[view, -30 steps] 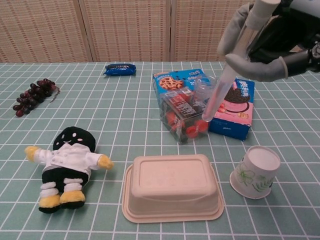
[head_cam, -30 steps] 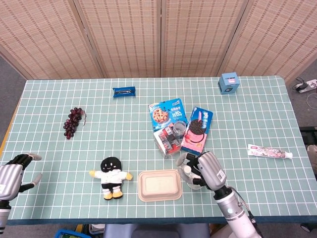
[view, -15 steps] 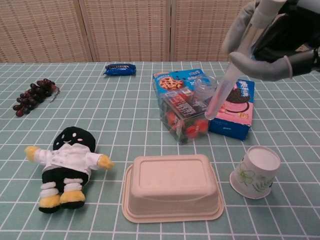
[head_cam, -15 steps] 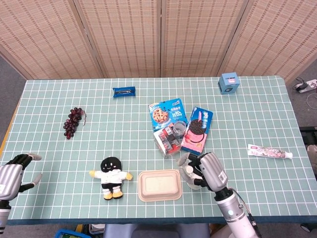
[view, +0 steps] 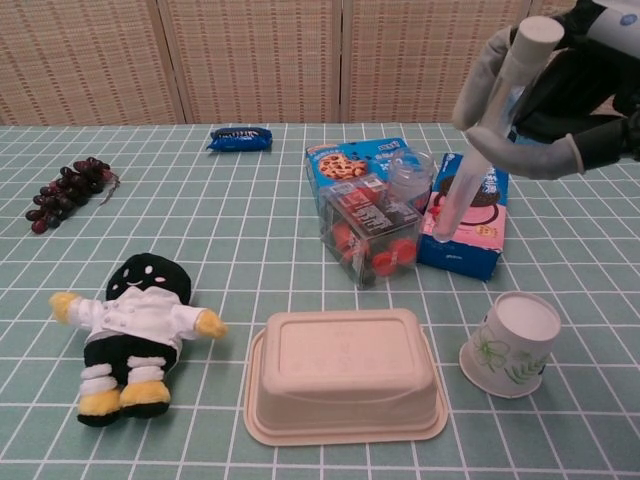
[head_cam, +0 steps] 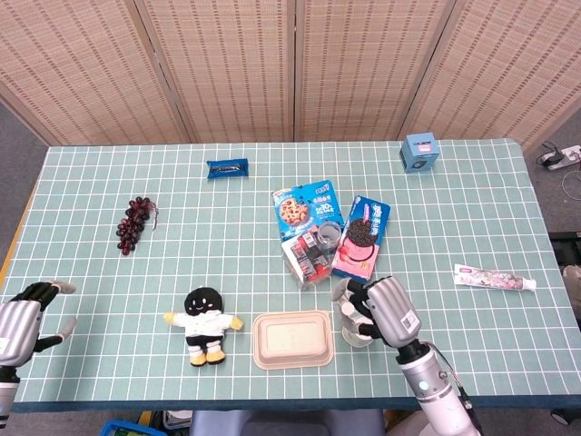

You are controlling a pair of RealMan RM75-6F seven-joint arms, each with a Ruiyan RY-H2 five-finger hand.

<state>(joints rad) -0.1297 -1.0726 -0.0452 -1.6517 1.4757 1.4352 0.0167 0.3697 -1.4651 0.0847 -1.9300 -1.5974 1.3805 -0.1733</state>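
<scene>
- The right hand point(view: 540, 90) hangs above the paper cup point(view: 510, 343) with fingers point(view: 478, 70) closed around a clear tube; in the head view the hand point(head_cam: 386, 309) covers most of the cup point(head_cam: 356, 335).
- The paper cup stands upside down, base up, just right of the beige tray point(view: 345, 375); it sits in front of the pink cookie box point(view: 468, 215).
- The left hand point(head_cam: 20, 313) rests at the near left edge of the table point(head_cam: 182, 263), fingers apart and holding nothing; the grape bunch is the nearest thing, well apart from it.
- Further back lie the blue cookie pack point(head_cam: 305, 207), a clear box of red items point(view: 370, 232), a grape bunch point(head_cam: 134, 222), a blue wrapped snack point(head_cam: 227, 168), a small blue box point(head_cam: 419, 151) and a toothpaste tube point(head_cam: 495, 278).
</scene>
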